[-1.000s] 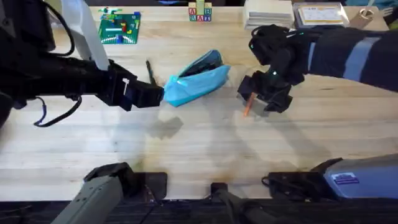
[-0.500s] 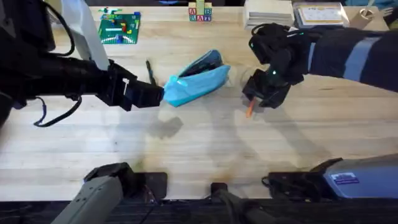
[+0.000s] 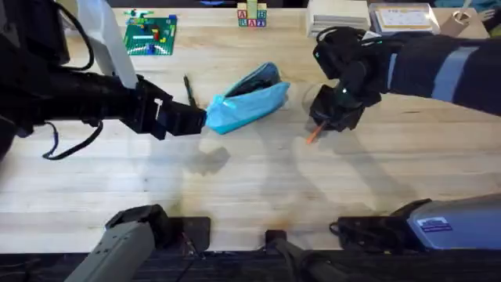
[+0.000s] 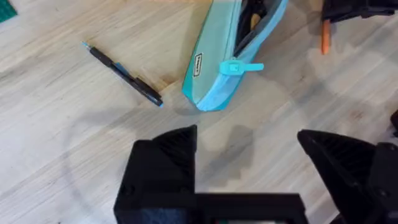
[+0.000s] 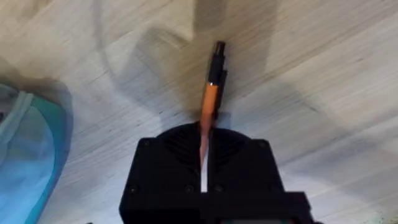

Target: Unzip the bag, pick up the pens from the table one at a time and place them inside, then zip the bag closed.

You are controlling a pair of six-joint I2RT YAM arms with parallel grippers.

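The light blue bag point(image 3: 249, 98) lies slantwise mid-table, its zipper open onto a dark inside point(image 4: 230, 56). My left gripper point(image 3: 192, 119) stands open just short of the bag's near-left end, its fingers point(image 4: 165, 162) holding nothing. Left of the bag lies the thin black pen point(image 3: 189, 90) point(image 4: 121, 74) on the table point(image 3: 250, 180). To the right of the bag, my right gripper point(image 3: 329, 117) is shut on the orange pen point(image 3: 313, 135). That pen point(image 5: 210, 102) sticks out dark tip first from between the fingers point(image 5: 204, 149), just over the wood.
At the back edge are a green baseplate with bricks point(image 3: 150, 35), letter blocks point(image 3: 252, 16) and flat white boxes point(image 3: 338, 16). A corner of the bag point(image 5: 25, 162) sits beside the right gripper. Bare wood spreads across the table's front half.
The right gripper has drawn together on the orange pen and shifted slightly back, tilting the pen. The left arm, bag and black pen have not moved.
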